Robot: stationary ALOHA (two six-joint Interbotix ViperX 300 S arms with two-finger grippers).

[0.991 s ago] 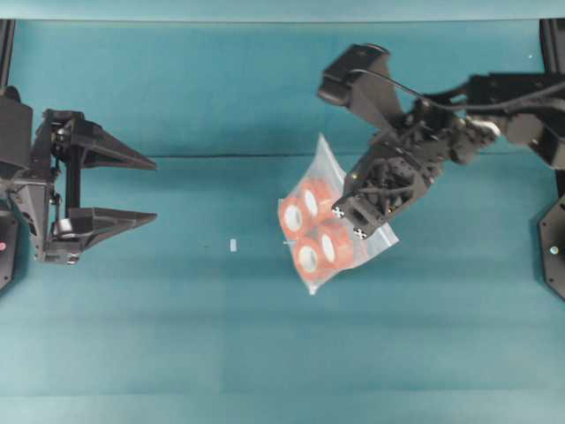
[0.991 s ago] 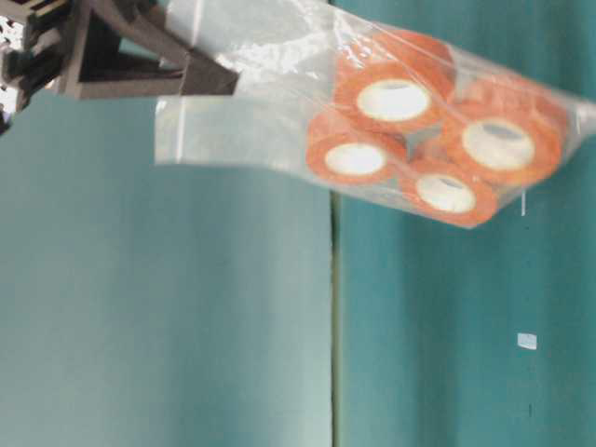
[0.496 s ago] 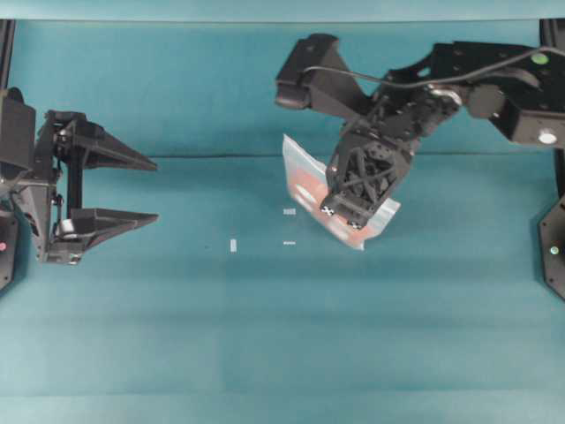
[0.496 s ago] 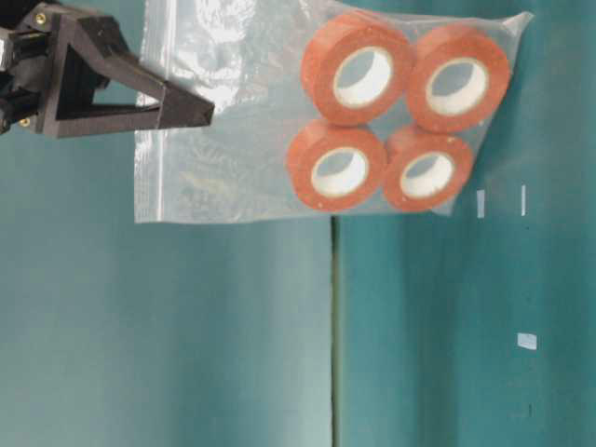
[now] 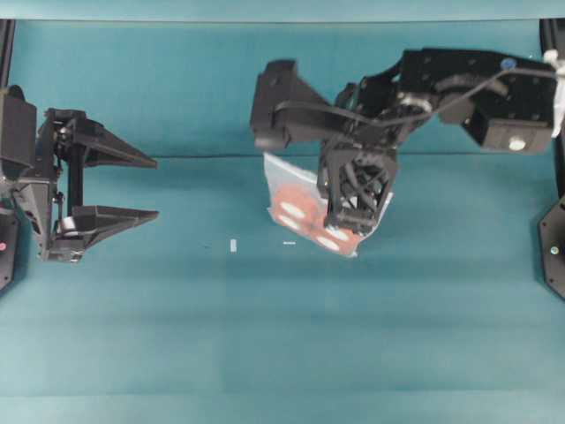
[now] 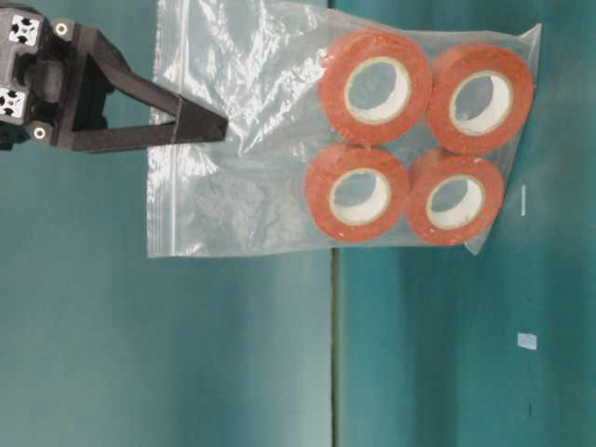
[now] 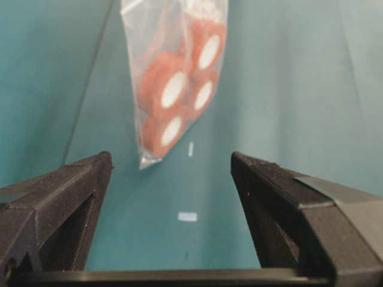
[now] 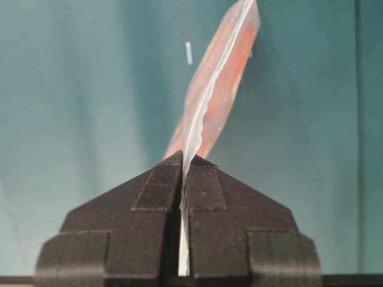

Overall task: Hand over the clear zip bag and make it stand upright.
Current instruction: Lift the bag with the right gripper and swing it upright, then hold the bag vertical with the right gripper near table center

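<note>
The clear zip bag [image 6: 279, 140], crinkly transparent plastic holding four orange-red tape rolls with white cores, hangs above the teal table [image 5: 265, 353], pinched at its empty zip end by the right gripper [image 8: 182, 173]. It looks floppy and bottom-heavy; the bare film beside the rolls seems the best hold. No writing is readable. The left gripper [image 5: 132, 190] waits wide apart, well away.

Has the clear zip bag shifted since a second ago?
Yes. The clear zip bag has moved left toward the small white mark on the table.
</note>
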